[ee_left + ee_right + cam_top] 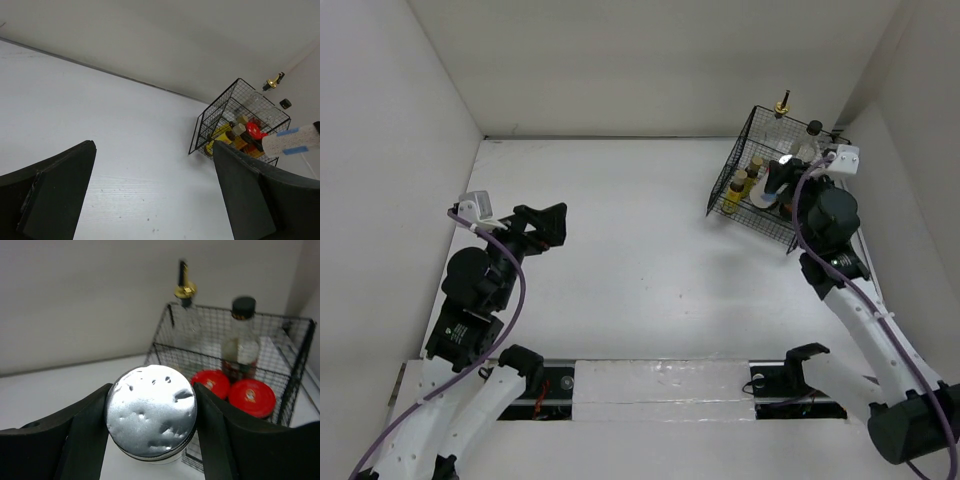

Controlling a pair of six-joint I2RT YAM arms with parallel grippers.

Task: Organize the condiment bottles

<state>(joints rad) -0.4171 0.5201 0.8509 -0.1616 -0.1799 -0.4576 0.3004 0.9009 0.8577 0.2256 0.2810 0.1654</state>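
Our right end effector (788,178) clamps the white bottle (150,410); our left end effector (155,195) sits apart. Lowering misaligned, we could snag the basket (295,365) or topple the jars (251,397).

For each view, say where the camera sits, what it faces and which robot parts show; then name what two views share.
Top external: above and behind the bases, looking down on the table; left arm and right arm show.
Left wrist: looks across the table at the wire basket; the open left end effector frames it.
Right wrist: close to the basket; the right end effector grips a silver-lidded bottle.
Shared: both wrist views show the gold-spouted bottle.
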